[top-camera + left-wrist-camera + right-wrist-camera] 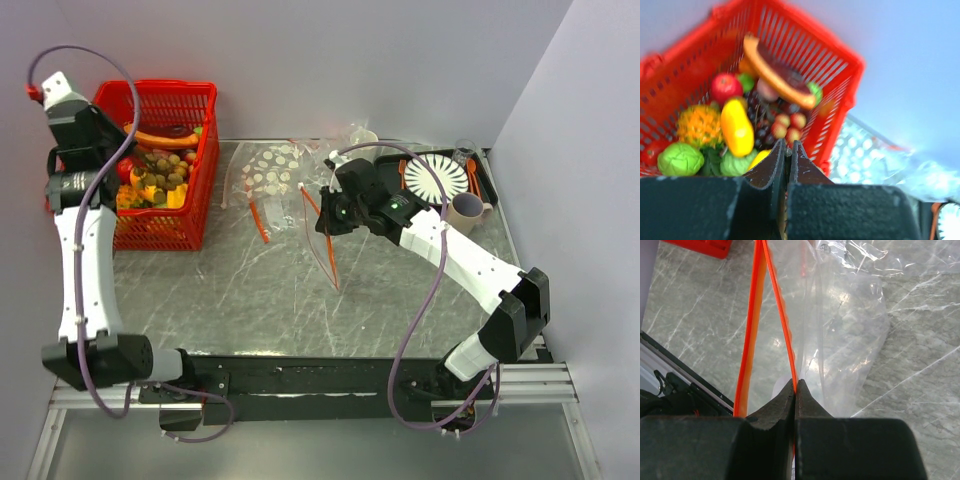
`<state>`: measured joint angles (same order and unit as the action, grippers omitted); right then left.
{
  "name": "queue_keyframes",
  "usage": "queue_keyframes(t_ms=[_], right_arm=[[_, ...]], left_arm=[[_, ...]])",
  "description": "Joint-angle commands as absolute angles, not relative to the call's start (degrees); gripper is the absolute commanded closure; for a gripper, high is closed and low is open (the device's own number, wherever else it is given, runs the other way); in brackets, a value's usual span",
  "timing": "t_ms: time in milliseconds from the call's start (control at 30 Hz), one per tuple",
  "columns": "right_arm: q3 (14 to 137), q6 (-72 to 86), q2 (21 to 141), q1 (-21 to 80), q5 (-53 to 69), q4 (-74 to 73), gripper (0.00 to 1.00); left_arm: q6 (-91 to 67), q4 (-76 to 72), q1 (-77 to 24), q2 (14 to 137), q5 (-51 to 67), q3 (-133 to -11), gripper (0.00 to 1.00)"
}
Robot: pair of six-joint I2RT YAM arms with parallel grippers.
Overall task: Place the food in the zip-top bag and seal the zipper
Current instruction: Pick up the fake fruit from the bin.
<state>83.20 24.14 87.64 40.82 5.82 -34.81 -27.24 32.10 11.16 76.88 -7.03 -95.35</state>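
Observation:
The food (pixel 736 127) lies in a red basket (pixel 165 215): a yellow piece, a red apple (pixel 725 87), green heads and dark grapes (pixel 771 129). My left gripper (pixel 128 160) hangs over the basket, and in the left wrist view it (pixel 788 145) is shut. A tiny pale speck sits at its tips; I cannot tell what it is. The clear zip-top bag (pixel 840 325) hangs in the middle of the table. My right gripper (pixel 795 384) is shut on one side of its orange-red zipper (pixel 782 325). The other side (pixel 747 340) bows away, so the mouth gapes.
A clear bag printed with white dots (pixel 270 170) lies behind the held bag, its orange strip (pixel 258 220) beside it. A striped plate (pixel 435 178) and a brown cup (pixel 465 210) stand at the back right. Walls close in on the left, back and right.

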Motion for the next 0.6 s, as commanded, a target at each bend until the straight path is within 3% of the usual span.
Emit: queue_keyframes(t_ms=[0, 233, 567], right_arm=[[83.67, 23.56, 85.96, 40.43, 6.24, -32.52, 0.97], [83.58, 23.55, 85.78, 40.43, 6.15, -32.69, 0.97], [84.73, 23.73, 85.78, 40.43, 6.41, -33.75, 0.96]], left_arm=[[-28.73, 28.48, 10.99, 72.34, -6.51, -97.73, 0.99], [-32.08, 25.06, 10.99, 67.86, -0.54, -97.74, 0.99], [-41.91, 13.2, 11.07, 65.21, 21.78, -91.5, 0.99]])
